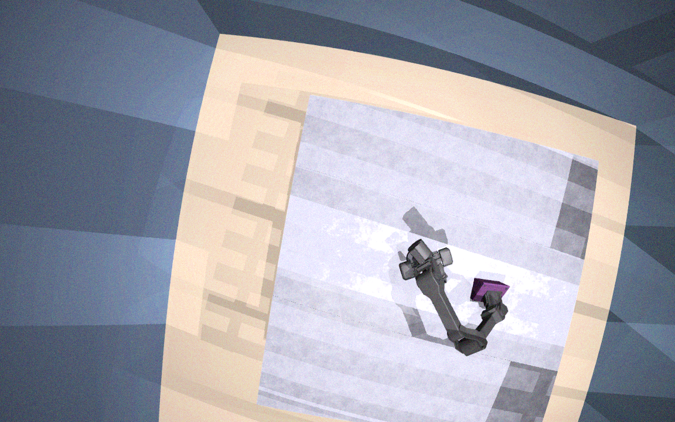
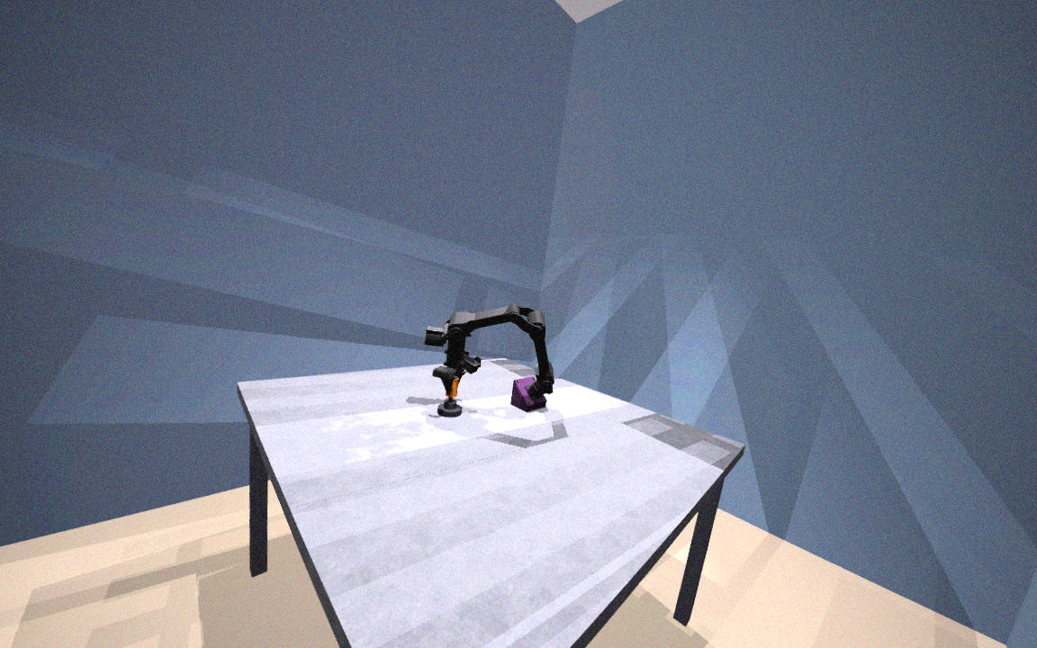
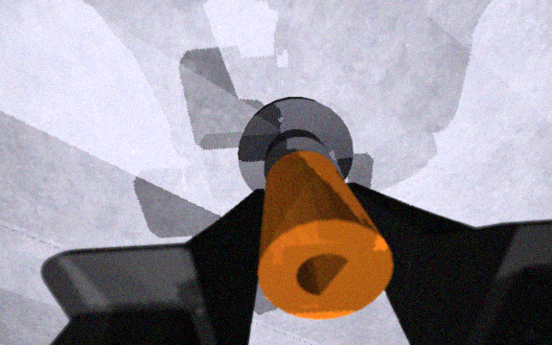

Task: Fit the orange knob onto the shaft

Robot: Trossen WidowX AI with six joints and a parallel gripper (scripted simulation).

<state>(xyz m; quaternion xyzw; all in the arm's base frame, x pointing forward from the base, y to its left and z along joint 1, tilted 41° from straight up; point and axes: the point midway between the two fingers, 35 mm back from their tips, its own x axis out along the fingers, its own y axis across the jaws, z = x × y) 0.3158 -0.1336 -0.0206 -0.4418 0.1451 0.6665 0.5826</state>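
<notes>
The orange knob (image 2: 454,388) (image 3: 319,196) is a tall cylinder, held upright between the two dark fingers. My gripper (image 3: 304,194) is shut on it. The D-shaped hole (image 3: 320,274) shows in its top face, with the flat side at the lower right in the wrist view. The round dark pedestal (image 2: 449,410) (image 3: 326,120) stands on the table under the knob, with a narrower raised collar in its middle. The knob's lower end is over that collar. The shaft's flat side is hidden, and I cannot tell how far the shaft is inside the knob. In the top view, the arm hides knob and pedestal.
The purple wedge-shaped block (image 1: 489,289) (image 2: 524,393) is at the arm's base, to the right of the pedestal in the top and exterior views. The pale table (image 1: 361,141) (image 2: 457,516) carries patches of light and shadow. The arm arches above the table from base to gripper.
</notes>
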